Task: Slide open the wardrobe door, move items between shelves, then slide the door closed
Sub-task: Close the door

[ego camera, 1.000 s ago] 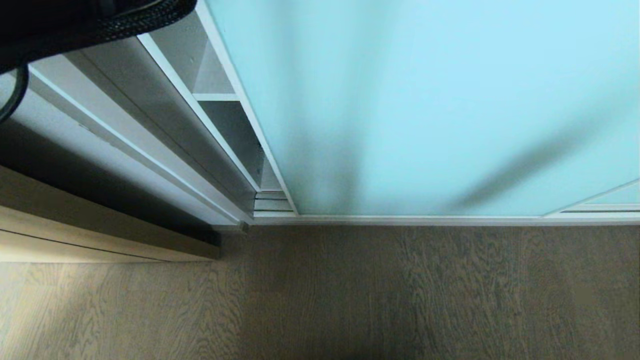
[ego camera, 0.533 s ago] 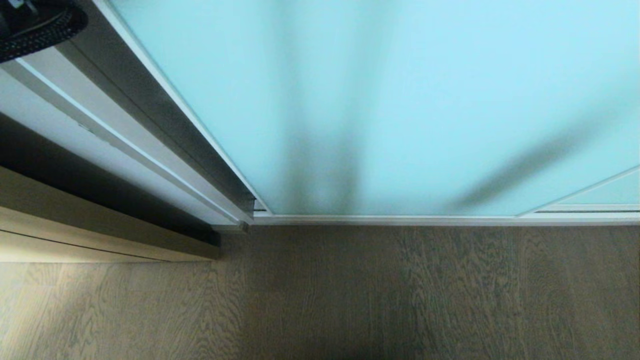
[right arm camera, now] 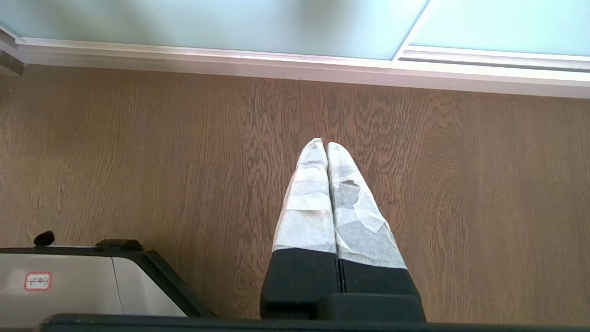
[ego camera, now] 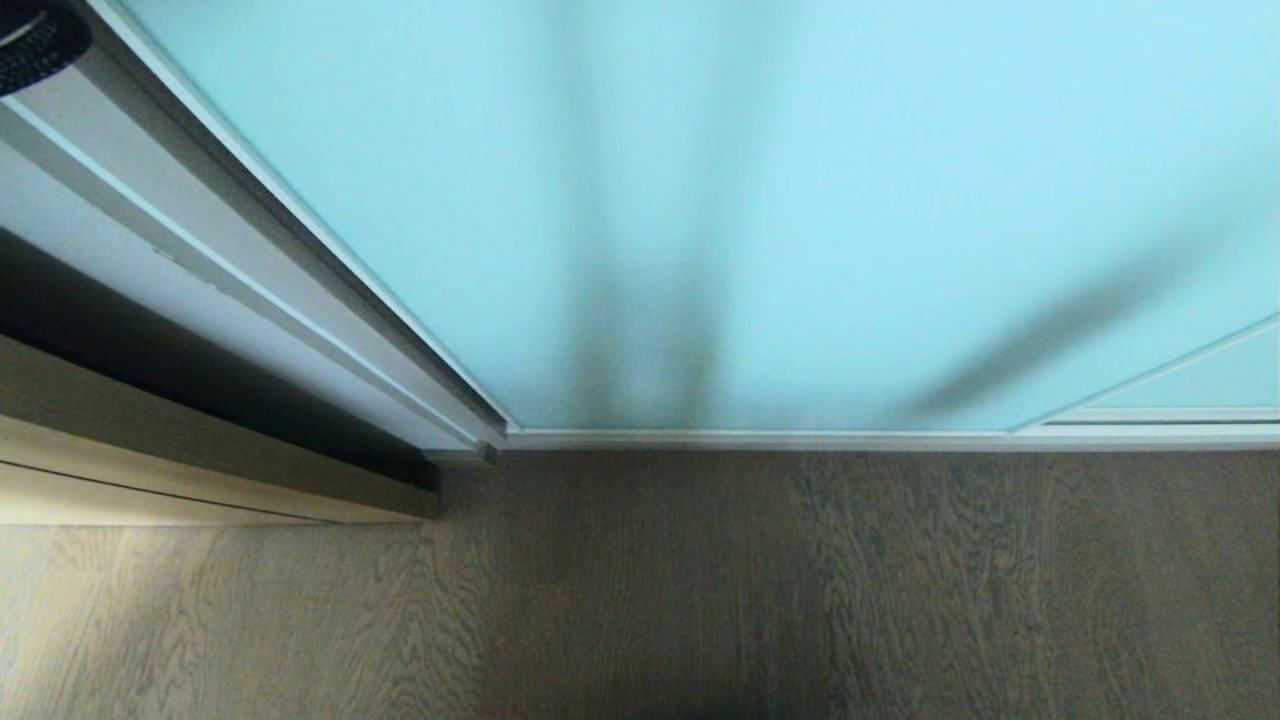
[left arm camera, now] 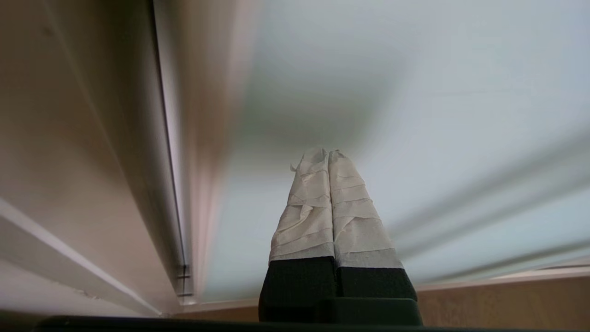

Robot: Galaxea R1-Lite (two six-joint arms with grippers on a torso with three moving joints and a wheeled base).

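No legible text in any view. One label noted: a small white sticker with a red border [right arm camera: 38, 281] on the pale grey panel of the robot's base [right arm camera: 83, 286], lower left of the right wrist view. It carries a few dark marks, too small to read.
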